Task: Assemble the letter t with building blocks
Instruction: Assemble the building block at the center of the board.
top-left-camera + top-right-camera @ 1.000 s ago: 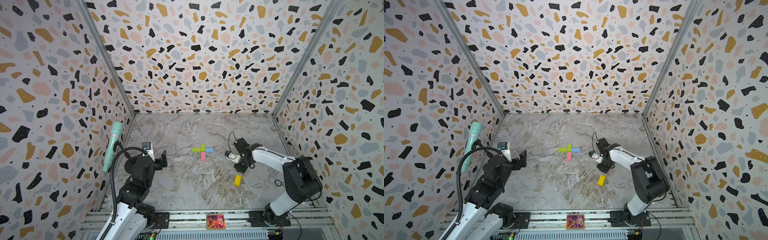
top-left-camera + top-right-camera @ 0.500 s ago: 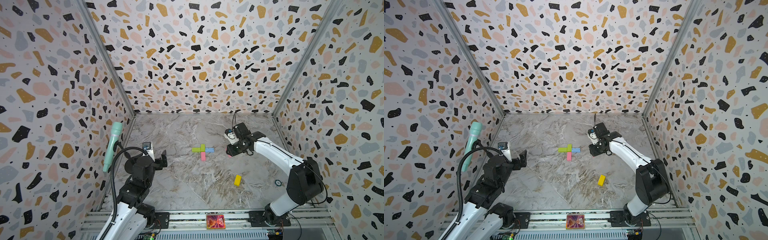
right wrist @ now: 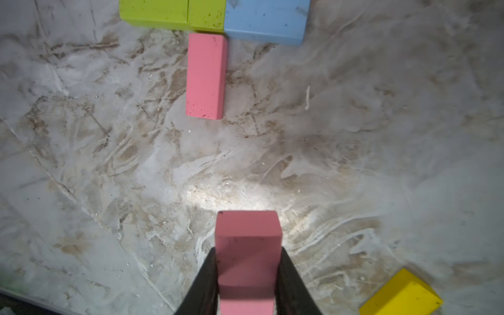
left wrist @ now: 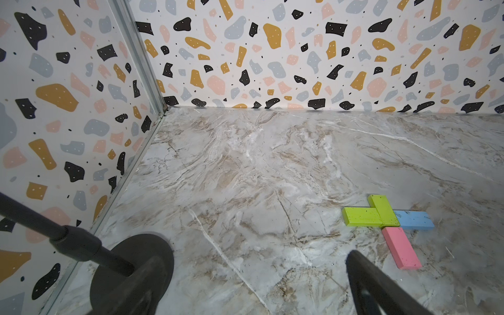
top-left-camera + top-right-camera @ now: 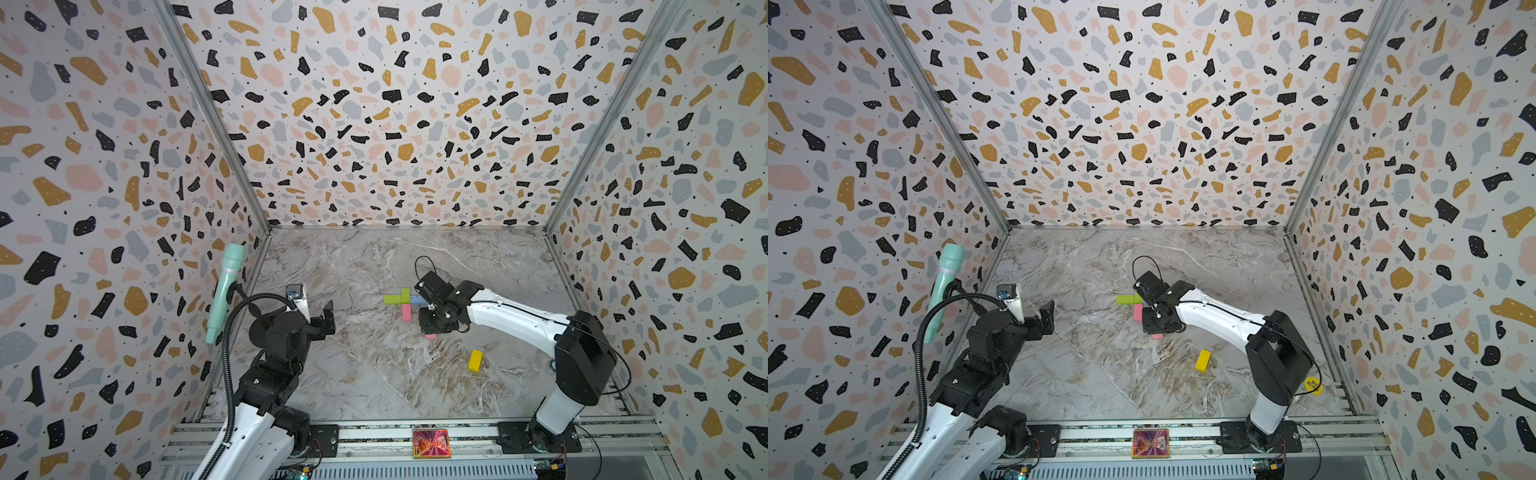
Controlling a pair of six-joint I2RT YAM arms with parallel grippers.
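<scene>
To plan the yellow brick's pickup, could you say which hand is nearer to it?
Right. The right hand, shut on a pink brick, hangs a little past the yellow brick; the left hand sits far across the table.

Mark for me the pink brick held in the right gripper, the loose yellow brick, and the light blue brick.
held pink brick [image 3: 248, 259]: right wrist view, its face between the jaws.
yellow brick [image 5: 475, 360]: in a top view, middle of its top face.
light blue brick [image 4: 416, 219]: left wrist view, its top face.
</scene>
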